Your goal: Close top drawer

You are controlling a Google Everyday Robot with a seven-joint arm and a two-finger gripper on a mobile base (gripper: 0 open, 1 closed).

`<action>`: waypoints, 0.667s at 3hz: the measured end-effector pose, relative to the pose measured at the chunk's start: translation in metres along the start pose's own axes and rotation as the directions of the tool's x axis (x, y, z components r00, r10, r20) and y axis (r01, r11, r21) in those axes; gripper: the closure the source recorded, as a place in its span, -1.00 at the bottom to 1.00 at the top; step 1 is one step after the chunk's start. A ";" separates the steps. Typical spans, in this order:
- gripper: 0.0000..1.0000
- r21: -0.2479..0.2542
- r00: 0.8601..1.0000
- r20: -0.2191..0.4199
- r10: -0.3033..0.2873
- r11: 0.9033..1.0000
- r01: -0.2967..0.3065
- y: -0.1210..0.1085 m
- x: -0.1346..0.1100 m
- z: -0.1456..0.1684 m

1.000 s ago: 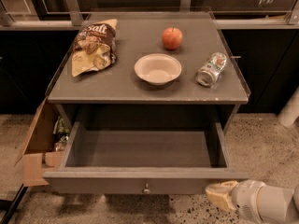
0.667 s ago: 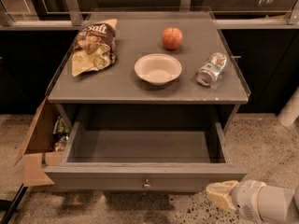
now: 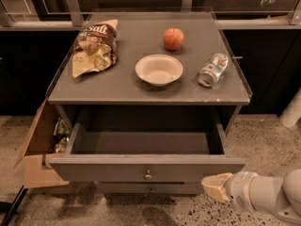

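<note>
1. One arm comes in from the frame edge at 4 o'clock. My white forearm lies nearly level, low over the floor, and points toward 9 o'clock.
2. The grey cabinet top carries a bowl near its centre. Around the bowl: chip bag at 10 o'clock, apple at 12 o'clock, can on its side at 3 o'clock.
3. The top drawer stands pulled well out toward the camera, with its knob at the centre of the front. A lower drawer shows just beneath it.
4. A cardboard box with open flaps stands against the cabinet at 8 o'clock. The floor is speckled stone.
5. My gripper, tan at the tip, sits at 5 o'clock in the view, just below the right end of the top drawer's front. It is pressed together; I cannot tell whether it touches the front.
</note>
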State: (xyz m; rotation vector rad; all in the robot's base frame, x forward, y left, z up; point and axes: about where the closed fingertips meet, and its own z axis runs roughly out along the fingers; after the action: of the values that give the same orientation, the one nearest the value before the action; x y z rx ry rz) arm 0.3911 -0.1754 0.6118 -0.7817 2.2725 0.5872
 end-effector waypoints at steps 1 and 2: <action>1.00 0.019 0.999 0.012 -0.031 0.999 0.030 -0.016 -0.014 0.005; 1.00 0.024 0.999 0.013 -0.048 0.999 0.048 -0.024 -0.021 0.008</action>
State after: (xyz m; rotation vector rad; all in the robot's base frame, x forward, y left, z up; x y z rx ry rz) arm 0.4230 -0.1808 0.6163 -0.8157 2.2382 0.5406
